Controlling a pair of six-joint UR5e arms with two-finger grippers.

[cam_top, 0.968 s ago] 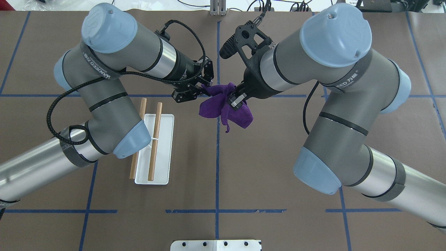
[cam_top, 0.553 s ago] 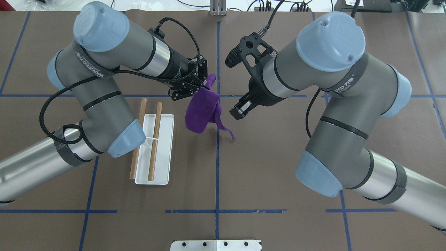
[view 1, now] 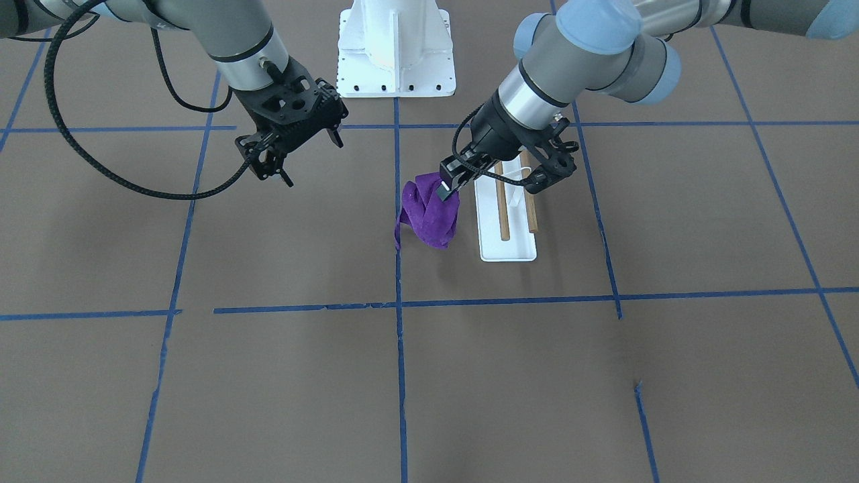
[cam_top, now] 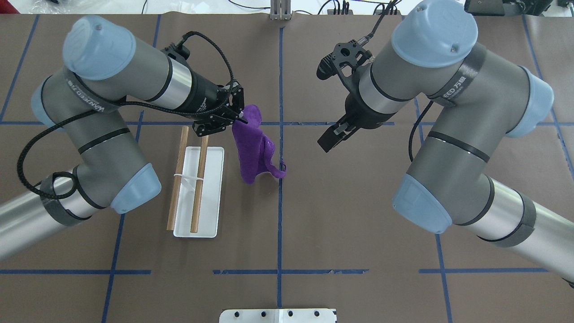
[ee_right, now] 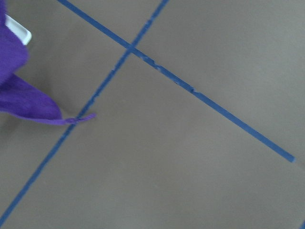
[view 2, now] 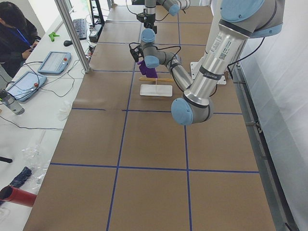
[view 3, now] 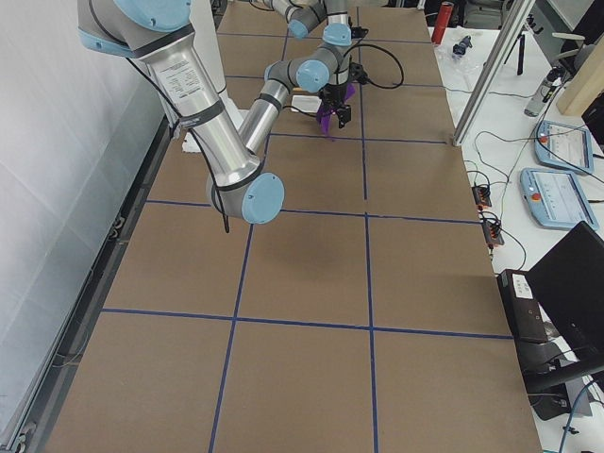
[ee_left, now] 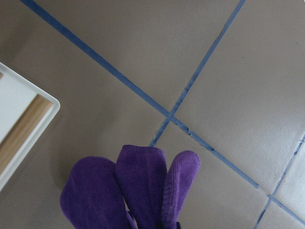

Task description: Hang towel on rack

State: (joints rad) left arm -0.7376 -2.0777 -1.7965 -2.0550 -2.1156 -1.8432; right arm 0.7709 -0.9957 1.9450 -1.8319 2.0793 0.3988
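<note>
Half done, I think: my left gripper (cam_top: 235,117) pinches the top of the purple towel (cam_top: 252,148), which hangs just beside the rack (cam_top: 211,179) at its 2 o'clock, my right gripper (cam_top: 331,138) is spread and empty, and laying it over the rods (cam_top: 196,202) is not yet done.

"Is it bright?"

"Yes. Even white light comes from up high in every view. The brown table (cam_top: 341,215) has no glare."

"Any shadows?"

"Only soft, pale ones. There is a faint one under the purple towel (view 1: 429,215), and a grey one beside it in the left wrist view."

"Anything shiny?"

"The silver arm tube (cam_top: 27,220) at the lower left of the overhead view has white streaks."

"Blurry?"

"The right wrist view is a bit soft. The towel at its left edge looks fuzzy."
</note>
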